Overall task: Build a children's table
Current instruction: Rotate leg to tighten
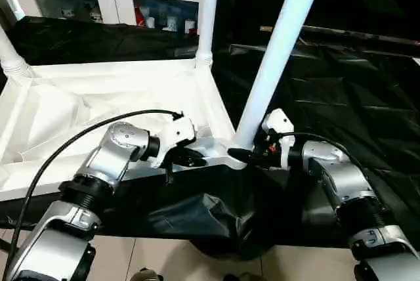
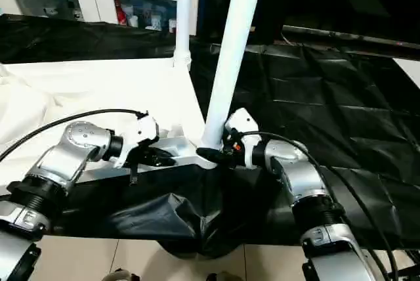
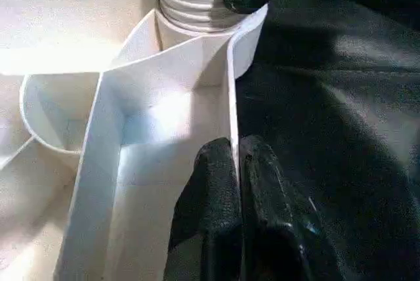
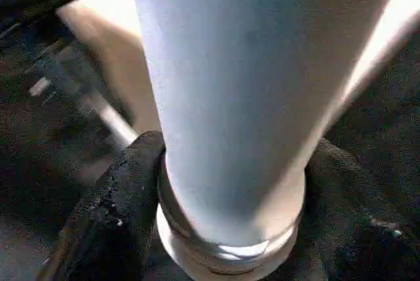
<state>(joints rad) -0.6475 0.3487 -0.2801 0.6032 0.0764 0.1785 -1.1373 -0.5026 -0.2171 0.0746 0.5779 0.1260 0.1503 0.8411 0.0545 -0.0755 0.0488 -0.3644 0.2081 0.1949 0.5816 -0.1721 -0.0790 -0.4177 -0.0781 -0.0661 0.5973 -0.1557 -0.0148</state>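
Fingers of my left gripper (image 3: 237, 195) pinch the near rim of the upturned tabletop (image 1: 98, 104) on the black-draped surface (image 1: 341, 90). My right gripper (image 4: 223, 222) straddles the base of the near leg (image 1: 275, 58) — fingers (image 4: 115, 209) clamped on it at its corner socket. Farther back, two more legs (image 1: 210, 12) stand in their sockets.

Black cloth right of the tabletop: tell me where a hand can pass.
Free: the black cloth right of the leaning leg, toward the far edge. Crowded: the tabletop near corner, with both tools, left and right.
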